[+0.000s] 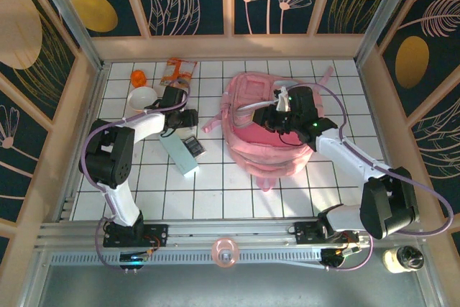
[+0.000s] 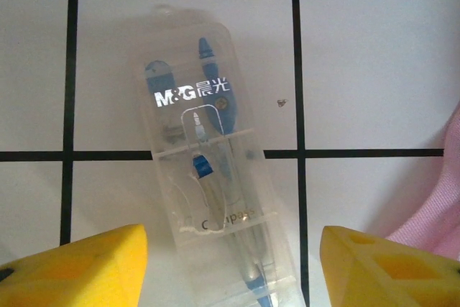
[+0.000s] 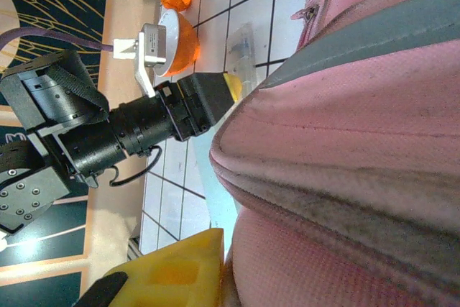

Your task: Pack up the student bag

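The student bag [image 1: 269, 131] is a large pink fabric backpack lying right of centre on the tiled table. My right gripper [image 1: 284, 116] sits on its upper part, shut on a fold of the pink fabric. One yellow finger [image 3: 180, 271] presses against the cloth [image 3: 345, 141] and the other is hidden behind it. A clear plastic compass case [image 2: 215, 177] lies flat on the white tiles. My left gripper [image 2: 233, 271] hovers over its near end, open, one yellow finger on each side and neither touching it. In the top view the left gripper [image 1: 188, 121] is just left of the bag.
A light teal box [image 1: 178, 154] and a small dark item [image 1: 192, 147] lie below the left gripper. At the back left are a white bowl [image 1: 142, 97], an orange ball [image 1: 138, 77] and a snack packet [image 1: 178, 71]. Wooden walls enclose the table.
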